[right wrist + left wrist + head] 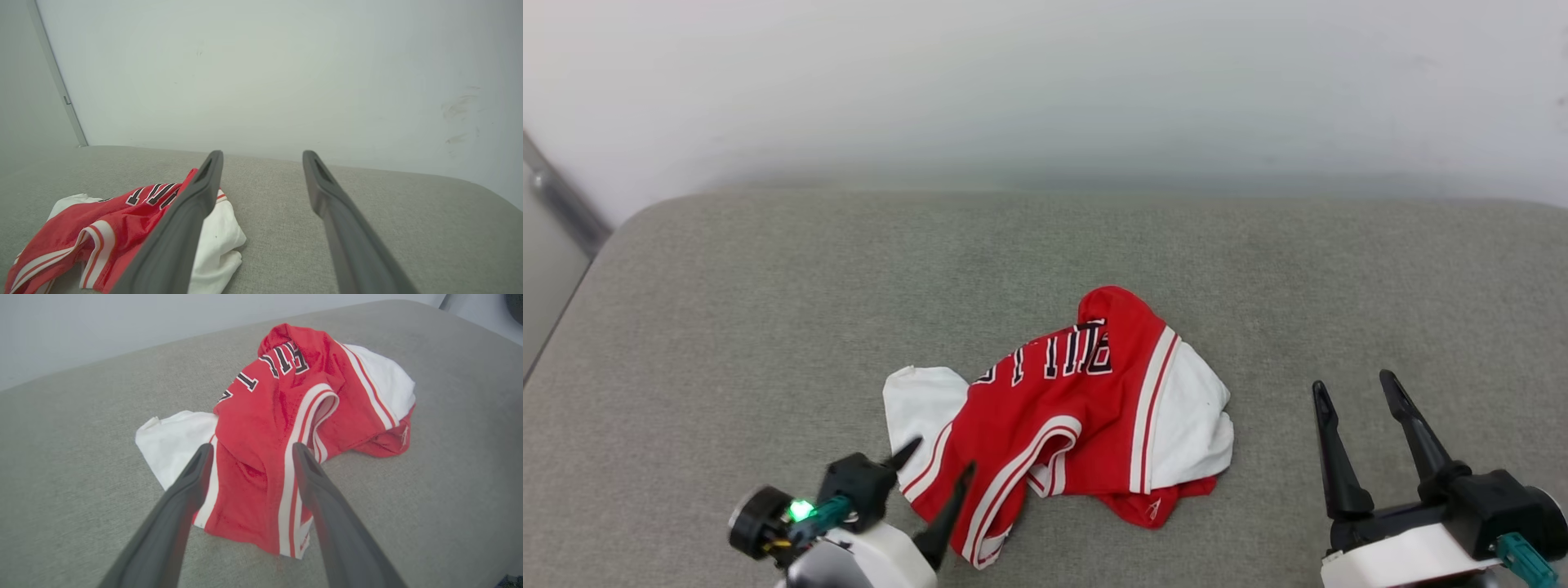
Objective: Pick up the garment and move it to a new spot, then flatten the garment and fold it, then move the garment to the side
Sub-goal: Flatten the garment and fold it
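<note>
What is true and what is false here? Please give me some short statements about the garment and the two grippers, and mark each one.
1. The garment lies crumpled on the grey cushion. True.
2. The left gripper is shut on the garment. False: its fingers stand apart at the garment's near edge and clamp nothing.
3. The right gripper is open and apart from the garment. True.
4. The lettering is fully hidden. False: part of it shows on the red front.

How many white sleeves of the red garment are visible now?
2. One white sleeve lies at the garment's left, the other at its right; folds may hide parts.
</note>
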`<state>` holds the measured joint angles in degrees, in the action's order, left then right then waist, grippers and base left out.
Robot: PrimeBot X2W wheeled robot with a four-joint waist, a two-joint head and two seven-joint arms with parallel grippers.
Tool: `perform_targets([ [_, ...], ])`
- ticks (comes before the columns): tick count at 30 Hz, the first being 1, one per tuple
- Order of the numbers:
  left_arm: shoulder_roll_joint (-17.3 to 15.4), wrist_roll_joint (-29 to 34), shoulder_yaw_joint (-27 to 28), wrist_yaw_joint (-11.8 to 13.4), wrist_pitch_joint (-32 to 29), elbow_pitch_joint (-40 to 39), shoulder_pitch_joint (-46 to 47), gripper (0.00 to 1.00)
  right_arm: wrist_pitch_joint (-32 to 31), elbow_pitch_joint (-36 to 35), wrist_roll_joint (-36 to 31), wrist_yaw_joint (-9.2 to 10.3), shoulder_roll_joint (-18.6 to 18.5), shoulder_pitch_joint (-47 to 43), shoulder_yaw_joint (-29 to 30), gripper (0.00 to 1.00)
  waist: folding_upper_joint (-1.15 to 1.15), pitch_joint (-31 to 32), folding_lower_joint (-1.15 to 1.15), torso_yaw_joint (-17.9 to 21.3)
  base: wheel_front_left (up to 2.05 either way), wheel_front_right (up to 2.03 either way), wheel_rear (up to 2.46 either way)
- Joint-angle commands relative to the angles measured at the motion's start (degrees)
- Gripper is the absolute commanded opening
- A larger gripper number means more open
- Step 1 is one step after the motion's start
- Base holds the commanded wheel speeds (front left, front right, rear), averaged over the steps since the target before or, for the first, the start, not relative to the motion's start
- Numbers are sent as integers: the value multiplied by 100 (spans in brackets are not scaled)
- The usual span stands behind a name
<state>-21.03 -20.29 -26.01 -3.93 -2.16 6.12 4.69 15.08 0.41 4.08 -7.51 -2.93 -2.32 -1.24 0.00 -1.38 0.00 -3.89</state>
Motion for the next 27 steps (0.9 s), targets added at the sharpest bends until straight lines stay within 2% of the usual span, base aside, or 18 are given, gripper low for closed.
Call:
perform_targets([
  [1, -36, 46, 36, 42, 87, -78, -41, 100, 13, -1, -15, 4, 10, -54, 12, 100, 0, 61, 0, -63, 0, 0, 0],
  [7, -80, 392, 546, 597, 1422, -646, -98, 100, 13, -9, -117, 4, 9, -109, 101, 100, 0, 94, 0, -153, 0, 0, 0],
  [11, 128, 528, 813, 915, 1707, -823, -222, 100, 11, 16, -182, 4, 9, -132, 137, 100, 0, 66, 0, -182, 0, 0, 0],
  [15, 259, 673, 974, 890, 1742, -916, -317, 100, -359, -33, -305, 4, 10, -35, 225, 100, 0, -18, 0, -240, 0, 0, 0],
  [18, 342, 805, 1018, 801, 1745, -946, -310, 100, -1099, -173, -391, 4, 10, 151, 168, 100, 0, -120, 0, -305, 0, 0, 0],
  [21, 456, 886, 1088, 727, 1741, -965, -264, 100, -2213, -293, -260, 5, -138, 358, 91, 100, 0, -243, 0, -394, 0, 0, 0],
  [27, 707, 917, 1190, 493, 1741, -900, -114, 100, -4738, -490, 417, 5, -934, 912, -303, 100, 0, -554, 0, -622, 0, 0, 0],
])
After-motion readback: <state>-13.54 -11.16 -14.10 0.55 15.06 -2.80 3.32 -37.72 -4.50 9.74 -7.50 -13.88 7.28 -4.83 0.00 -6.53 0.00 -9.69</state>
